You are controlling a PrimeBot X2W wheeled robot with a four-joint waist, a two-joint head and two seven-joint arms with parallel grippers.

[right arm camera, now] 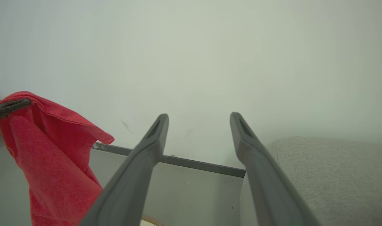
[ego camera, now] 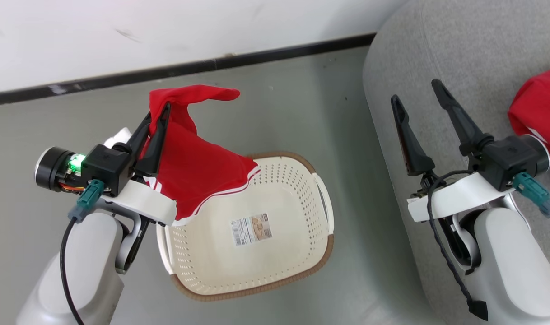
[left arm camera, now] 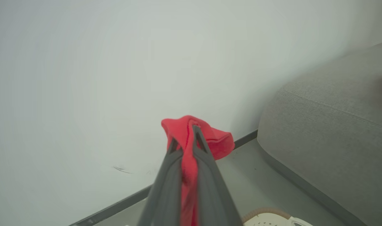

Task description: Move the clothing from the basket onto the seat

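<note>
A red jersey point(ego camera: 198, 158) with white trim hangs over the cream basket point(ego camera: 275, 180), pinched near its top by my left gripper point(ego camera: 160, 110), which is shut on the fabric point(left arm camera: 191, 138). The cloth hangs beneath my left gripper and over the basket's far-left rim. The basket's bottom shows bare with a barcode label point(ego camera: 251, 229). Another red garment point(ego camera: 539, 110) lies on the grey seat point(ego camera: 460, 49) at the right edge. My right gripper point(ego camera: 417, 92) stands open above the seat's edge, nothing between its fingers point(right arm camera: 153, 138). The held jersey point(right arm camera: 50, 150) also hangs at the left of the right wrist view.
Grey floor point(ego camera: 284, 104) surrounds the basket. A white wall point(ego camera: 166, 27) with a dark baseboard point(ego camera: 257, 56) runs behind it. The seat's rounded side point(left arm camera: 319, 138) rises just right of the basket.
</note>
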